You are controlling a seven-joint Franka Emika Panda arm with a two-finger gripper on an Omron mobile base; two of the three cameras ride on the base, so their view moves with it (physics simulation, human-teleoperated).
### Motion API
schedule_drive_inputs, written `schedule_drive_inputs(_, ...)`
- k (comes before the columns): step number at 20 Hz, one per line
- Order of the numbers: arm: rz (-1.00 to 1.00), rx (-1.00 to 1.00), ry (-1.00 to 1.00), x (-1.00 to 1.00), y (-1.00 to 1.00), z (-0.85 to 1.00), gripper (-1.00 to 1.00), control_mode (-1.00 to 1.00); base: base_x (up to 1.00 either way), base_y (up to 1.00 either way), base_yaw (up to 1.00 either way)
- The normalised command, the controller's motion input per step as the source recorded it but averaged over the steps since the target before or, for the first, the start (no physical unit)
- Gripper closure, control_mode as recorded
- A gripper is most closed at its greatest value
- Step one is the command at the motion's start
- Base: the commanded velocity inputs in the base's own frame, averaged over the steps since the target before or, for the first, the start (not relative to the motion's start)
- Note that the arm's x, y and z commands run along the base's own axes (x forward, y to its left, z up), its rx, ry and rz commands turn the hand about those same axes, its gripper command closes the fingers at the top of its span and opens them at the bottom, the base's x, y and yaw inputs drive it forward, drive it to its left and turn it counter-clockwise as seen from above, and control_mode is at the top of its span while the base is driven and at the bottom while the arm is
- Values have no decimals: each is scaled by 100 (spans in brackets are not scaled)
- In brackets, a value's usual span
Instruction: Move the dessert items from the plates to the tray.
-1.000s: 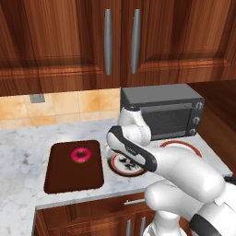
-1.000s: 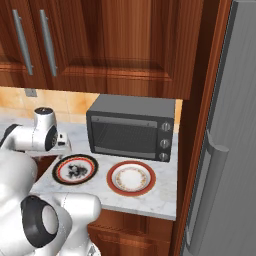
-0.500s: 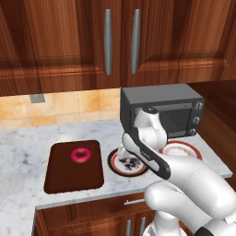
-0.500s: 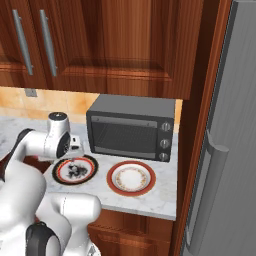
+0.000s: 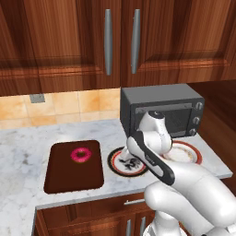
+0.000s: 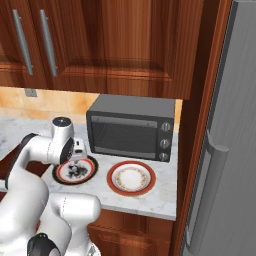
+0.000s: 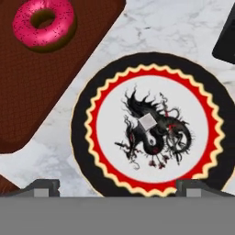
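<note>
My fingers [image 7: 117, 186] hung over the black-rimmed plate [image 7: 87, 114], their two dark tips set wide apart at the bottom of the hand view, spread and holding nothing. Between and beyond them the small pale morsel [image 7: 147, 123] lay on the plate's dark dragon-like centre, so I judged the hand was not yet lined up above it for a straight descent. The pink donut [image 7: 44, 22] already sat on the brown tray [image 7: 32, 96], near the tray's far end in the left base view, which left one dessert item to move. The tray lay just beside the black-rimmed plate on the marble surface [image 5: 27, 147], a short carry once the morsel was held. The orange-rimmed plate [image 6: 131, 178] stood beside the other plate, in front of the grey oven [image 6: 132, 127], and looked bare. The morsel was tiny and flat against the plate, so I judged the fingers would need to close low and centred, or they could nudge it aside or scrape the plate.
</note>
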Motion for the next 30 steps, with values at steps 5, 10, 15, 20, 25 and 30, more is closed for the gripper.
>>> schedule_drive_inputs(5, 0, -6, 0, 18, 0, -5, -100, -100, 0, 0, 0)
schedule_drive_inputs(10, 0, -10, 0, 20, 0, 0, -100, -100, 0, 0, 0)
schedule_drive_inputs(15, 0, 0, 2, 40, 0, 0, -100, -100, 0, 0, 0)
schedule_drive_inputs(20, 0, 0, 4, 27, 0, -2, -100, -100, 0, 0, 0)
schedule_drive_inputs(25, 0, -1, 5, 0, 0, -23, -100, -100, 0, 0, 0)
schedule_drive_inputs(30, 0, 0, 4, 0, 0, -30, -100, -100, 0, 0, 0)
